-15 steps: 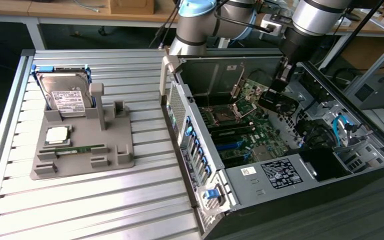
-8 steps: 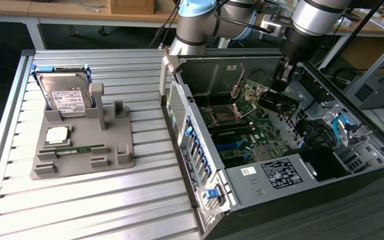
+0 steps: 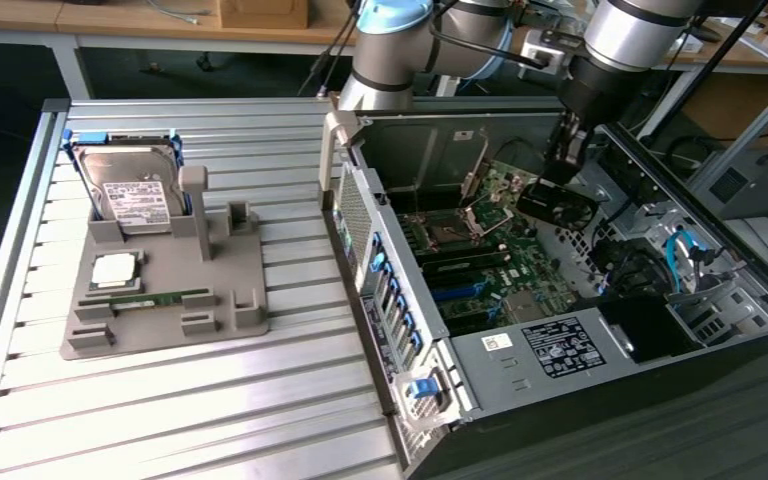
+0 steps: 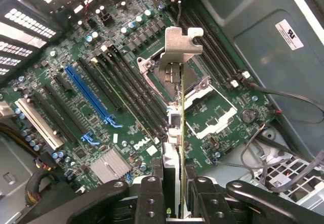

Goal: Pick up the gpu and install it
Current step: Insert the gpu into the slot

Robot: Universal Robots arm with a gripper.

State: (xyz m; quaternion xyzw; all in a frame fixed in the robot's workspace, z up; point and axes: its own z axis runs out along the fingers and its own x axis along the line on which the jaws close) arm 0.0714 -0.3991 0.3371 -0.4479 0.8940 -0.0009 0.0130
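My gripper (image 3: pixel 564 160) (image 4: pixel 176 204) is shut on the gpu (image 3: pixel 556 207), a dark flat card that hangs inside the open computer case (image 3: pixel 398 330), above the green motherboard (image 3: pixel 498 255). In the wrist view the gpu (image 4: pixel 181 128) shows edge-on between my black fingers (image 4: pixel 151 198), its silvery metal bracket (image 4: pixel 180 44) pointing away from me. The card hovers over the motherboard (image 4: pixel 86 133) beside the black expansion slots, a little apart from the long blue slot (image 4: pixel 90 98). It is not touching any slot.
On the slatted table at the exterior view's left stands a grey fixture (image 3: pixel 231 310) with a silver hard drive (image 3: pixel 135 195), a processor chip (image 3: pixel 115 268) and a slim green memory stick (image 3: pixel 157 297). Loose cables (image 4: pixel 283 158) and the case walls hem in the card.
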